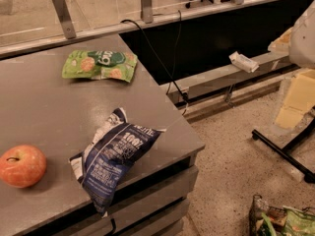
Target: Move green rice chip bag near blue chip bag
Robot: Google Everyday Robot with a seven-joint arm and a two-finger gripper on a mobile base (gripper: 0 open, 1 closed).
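The green rice chip bag (100, 65) lies flat at the back of the grey counter (44, 117), light green with a dark logo patch and orange-tan rice cake pictures. The blue chip bag (112, 156) is wrinkled navy with white "100%" lettering. It lies at the counter's front right edge, its lower end hanging over the edge. The two bags lie well apart. A pale bulky shape at the right edge looks like my arm with the gripper (304, 33). It is off the counter, far right of both bags.
A red-orange apple (21, 165) sits at the counter's front left. A black cable (162, 63) runs down behind the counter's right edge. A small white box (243, 61) lies on a ledge. A black-legged stand (285, 149) and a basket of items (280, 220) are on the floor.
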